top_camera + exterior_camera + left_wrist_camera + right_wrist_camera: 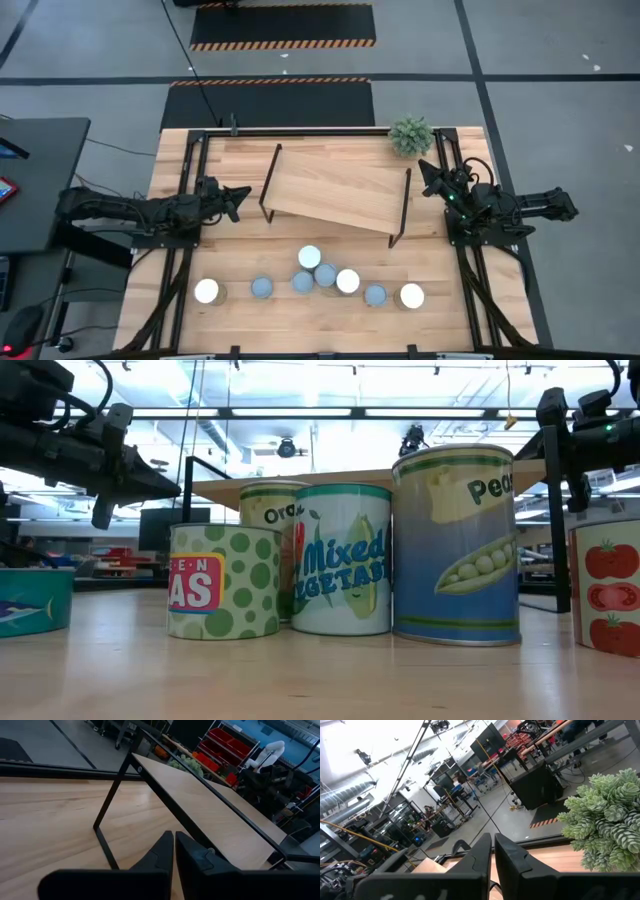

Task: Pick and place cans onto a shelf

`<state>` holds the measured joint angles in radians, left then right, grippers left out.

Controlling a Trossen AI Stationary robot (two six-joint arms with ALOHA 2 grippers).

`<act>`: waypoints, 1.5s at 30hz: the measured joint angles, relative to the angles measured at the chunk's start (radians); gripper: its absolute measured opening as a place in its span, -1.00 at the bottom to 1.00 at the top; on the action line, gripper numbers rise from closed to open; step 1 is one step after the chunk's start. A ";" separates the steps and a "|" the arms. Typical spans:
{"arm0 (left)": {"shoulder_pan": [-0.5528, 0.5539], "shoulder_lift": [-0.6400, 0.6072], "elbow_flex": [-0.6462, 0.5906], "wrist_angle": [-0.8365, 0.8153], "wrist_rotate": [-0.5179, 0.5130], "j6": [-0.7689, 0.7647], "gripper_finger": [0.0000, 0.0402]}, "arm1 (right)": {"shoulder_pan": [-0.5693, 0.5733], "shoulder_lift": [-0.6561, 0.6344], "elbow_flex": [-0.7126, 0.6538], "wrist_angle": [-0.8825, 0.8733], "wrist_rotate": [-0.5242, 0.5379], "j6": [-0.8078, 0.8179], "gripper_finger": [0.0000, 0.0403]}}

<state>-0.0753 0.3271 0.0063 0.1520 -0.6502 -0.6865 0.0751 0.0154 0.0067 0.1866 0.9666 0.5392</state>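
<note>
Light-wood desk [330, 330] carries: shelf [335, 196] at centre rear, board bare; eight cans [325, 275] in loose row along front edge, middle ones clustered; small green plant [411, 135] at rear right.

Eight cans [324, 275] on the table [330, 330]; one shelf [335, 194]; one small green plant [411, 134]; two arms, each with one tool.
</note>
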 joint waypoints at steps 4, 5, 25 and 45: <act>0.000 0.000 0.000 0.000 0.000 0.000 -0.88 | 0.000 0.000 0.000 0.000 0.000 0.000 -0.86; 0.000 0.000 0.000 0.000 0.000 0.000 -0.88 | 0.000 0.000 0.000 0.000 0.000 0.000 -0.86; 0.000 0.000 0.000 0.006 0.000 -0.009 -0.88 | 0.000 0.000 0.000 0.000 0.000 0.000 -0.86; 0.000 0.000 0.000 0.309 -0.071 -0.131 -0.88 | 0.000 0.000 0.000 0.155 0.006 0.025 -0.86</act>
<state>-0.0753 0.3267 0.0064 0.4607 -0.7212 -0.8172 0.0748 0.0151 0.0065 0.3419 0.9729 0.5645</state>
